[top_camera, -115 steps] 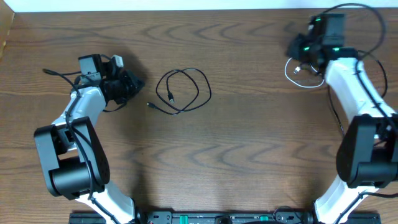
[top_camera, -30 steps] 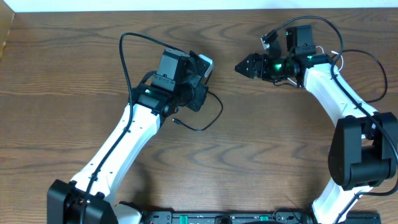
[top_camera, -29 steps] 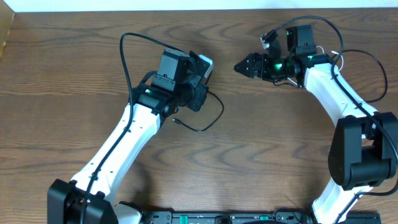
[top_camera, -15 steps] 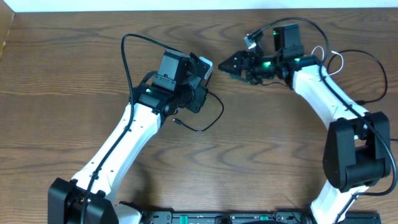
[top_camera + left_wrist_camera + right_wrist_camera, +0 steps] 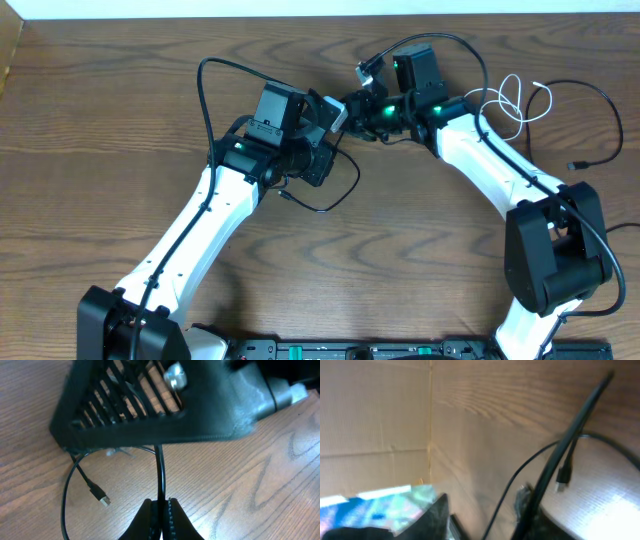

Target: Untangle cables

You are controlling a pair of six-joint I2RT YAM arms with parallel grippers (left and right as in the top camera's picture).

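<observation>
The thin black cable (image 5: pixel 347 187) loops on the table below my left gripper (image 5: pixel 326 152), with one end plug (image 5: pixel 285 196) lying to the left. In the left wrist view the left gripper (image 5: pixel 160 506) is shut on the black cable (image 5: pixel 160 472), and its plug (image 5: pixel 102 500) lies on the wood. My right gripper (image 5: pixel 347 106) is right beside the left one; its finger (image 5: pixel 150 410) fills the top of the left wrist view. In the right wrist view the right gripper (image 5: pixel 485 520) is open, with the black cable (image 5: pixel 570 435) along its right finger. The white cable (image 5: pixel 520 100) lies apart at the top right.
A thicker black robot wire (image 5: pixel 600 110) curves along the right side of the table near the right arm. Another arm wire (image 5: pixel 205 90) arcs above the left arm. A cardboard wall (image 5: pixel 375 410) shows in the right wrist view.
My right gripper has swung left across the table, away from the white cable, and now sits against the left gripper. The left gripper has moved up and to the right, shut on the black cable.
</observation>
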